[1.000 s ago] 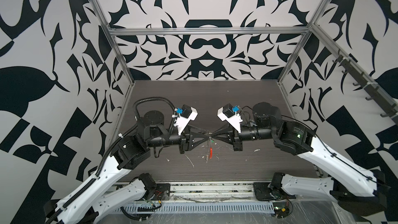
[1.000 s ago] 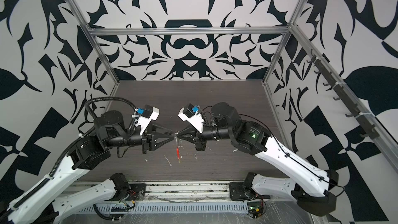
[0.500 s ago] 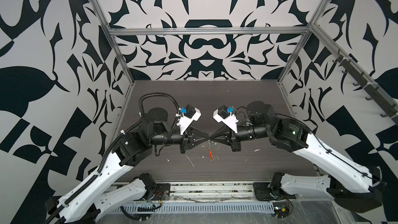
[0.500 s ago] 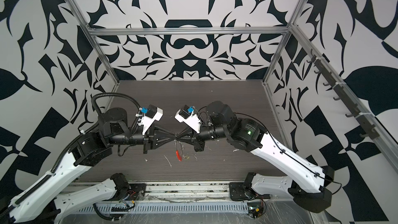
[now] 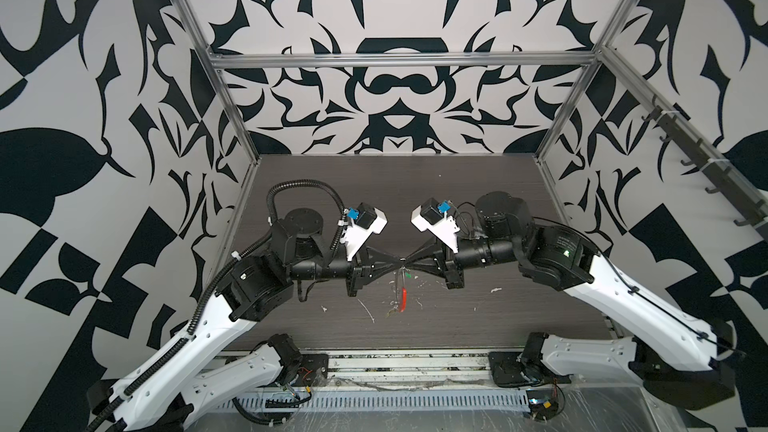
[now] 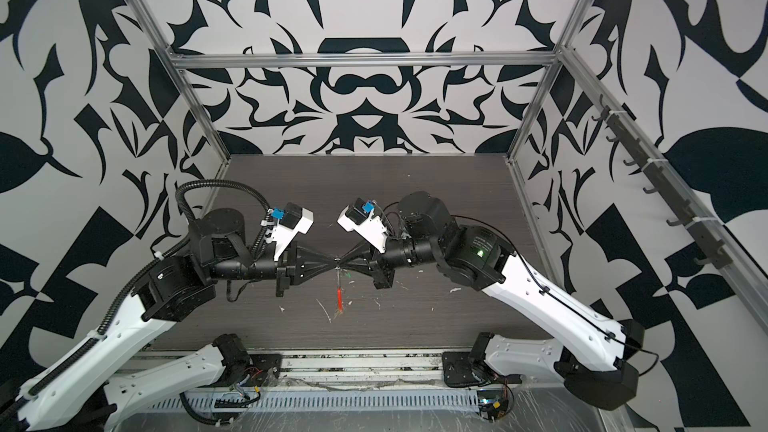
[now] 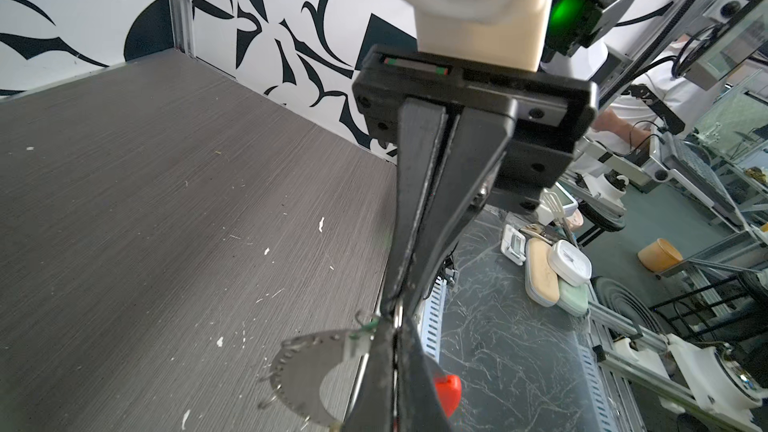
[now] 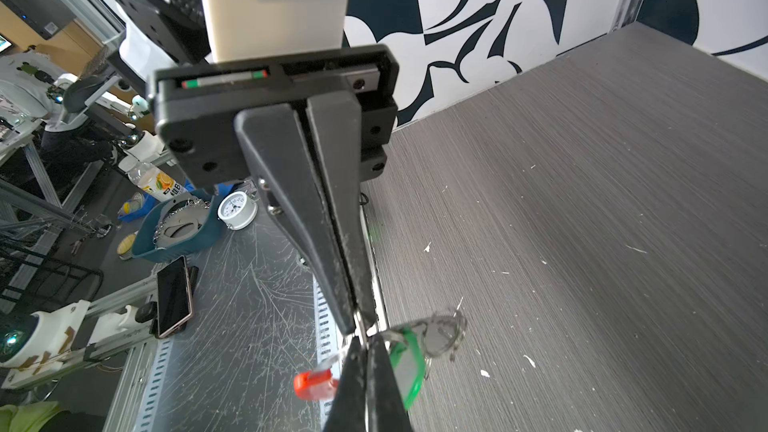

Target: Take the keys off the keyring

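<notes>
Meeting tip to tip above mid-bench, left fingers (image 5: 386,261) and right fingers (image 5: 419,260) point straight at each other, arms roughly level; same in both top views. Both pairs are pressed tight w/ no gap btwn them, each pinching the thin grey wire of the keyring (image 5: 401,280) at nearly the same spot.

Keyring hangs down from that pinch, seen edge-on from above. Red sleeve (image 5: 402,297) sits on its lower arc, toward the near edge of the bench (image 5: 374,184). Can't tell whether the low end touches the bench.

Right wrist view: green-tag key (image 8: 409,367) dangles just beside the right fingers, blurred silver metal next to the tag, red sleeve on the other side of the fingers.

Left wrist view: wire runs into the left fingers' gap; the key shows as a silver blur w/ a bit of green, just beside them. Can't tell if it's threaded on the hoop.

White specks lie scattered over the bench.
</notes>
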